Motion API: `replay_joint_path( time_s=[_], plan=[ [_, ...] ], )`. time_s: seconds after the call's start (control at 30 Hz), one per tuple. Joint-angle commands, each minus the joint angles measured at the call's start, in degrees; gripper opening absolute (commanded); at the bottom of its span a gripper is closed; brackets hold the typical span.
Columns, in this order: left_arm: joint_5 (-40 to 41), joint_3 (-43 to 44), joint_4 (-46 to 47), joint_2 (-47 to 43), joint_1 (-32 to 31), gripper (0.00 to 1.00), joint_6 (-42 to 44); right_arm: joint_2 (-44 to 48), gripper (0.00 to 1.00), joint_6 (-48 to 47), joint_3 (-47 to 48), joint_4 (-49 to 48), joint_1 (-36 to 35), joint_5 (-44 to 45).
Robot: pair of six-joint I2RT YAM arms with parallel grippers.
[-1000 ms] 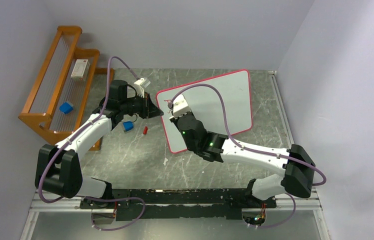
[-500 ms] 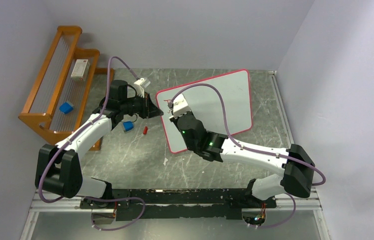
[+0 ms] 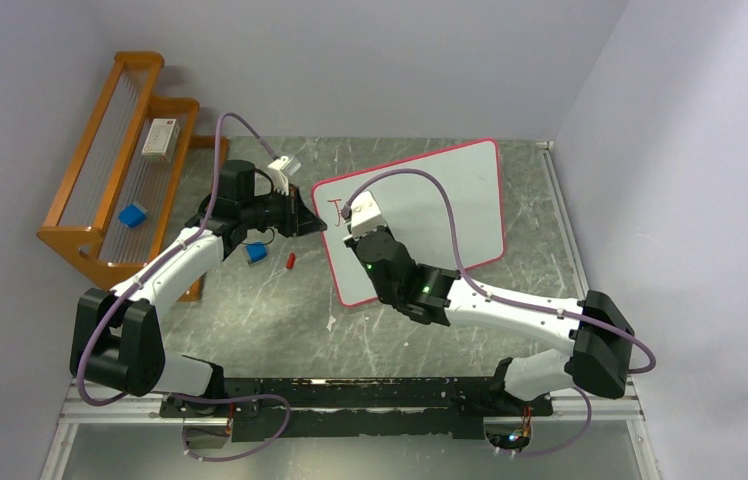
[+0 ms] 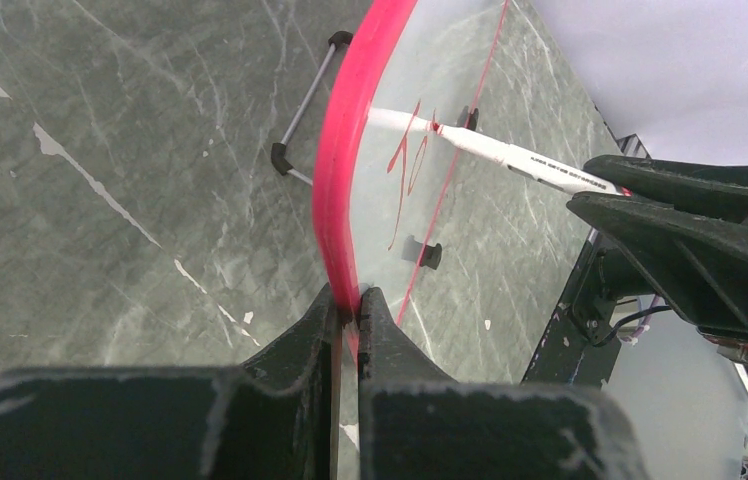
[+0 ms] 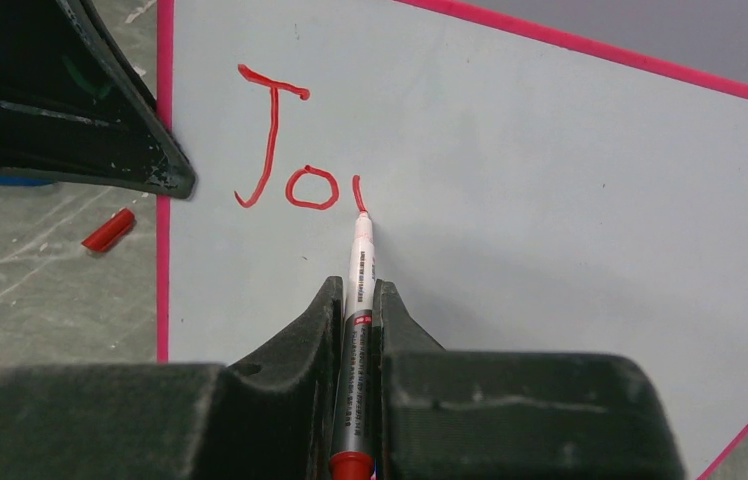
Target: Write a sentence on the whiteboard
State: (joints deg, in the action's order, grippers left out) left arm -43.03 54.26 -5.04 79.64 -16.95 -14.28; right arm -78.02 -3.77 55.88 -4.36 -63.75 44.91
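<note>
The whiteboard [image 3: 430,205] is held up at a tilt, white with a pink border [image 4: 342,170]. My left gripper [image 3: 312,222] is shut on its left edge, its jaws pinching the pink rim [image 4: 350,300]. My right gripper [image 5: 358,290] is shut on a red marker [image 5: 358,275], whose tip touches the board surface [image 5: 550,200] just right of red letters "Jo" [image 5: 285,140] and a short fresh stroke. In the top view the right gripper [image 3: 350,232] sits over the board's left part, beside the red writing [image 3: 336,211].
A red marker cap [image 3: 291,261] and a small blue object [image 3: 256,253] lie on the marble table left of the board. A wooden rack [image 3: 120,190] at the far left holds a white box [image 3: 159,137] and a blue block [image 3: 132,215].
My right gripper shifted slightly right along the board, uncovering red writing beside it. The left arm and the board have not moved.
</note>
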Motion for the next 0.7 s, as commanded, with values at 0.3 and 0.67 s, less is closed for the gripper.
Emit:
replay_joint_path(
  time_s=[0.3, 0.67],
  plan=[
    [2.4, -0.1, -1.7, 0.5, -0.4, 0.05, 2.3, 2.8, 0.00, 0.0, -1.2, -1.0, 0.7, 1.0],
    [2.2, -0.1, -1.5, 0.6, -0.4, 0.05, 2.3, 1.1, 0.00, -2.3, -0.4, -5.0, 1.4, 1.3]
  ],
)
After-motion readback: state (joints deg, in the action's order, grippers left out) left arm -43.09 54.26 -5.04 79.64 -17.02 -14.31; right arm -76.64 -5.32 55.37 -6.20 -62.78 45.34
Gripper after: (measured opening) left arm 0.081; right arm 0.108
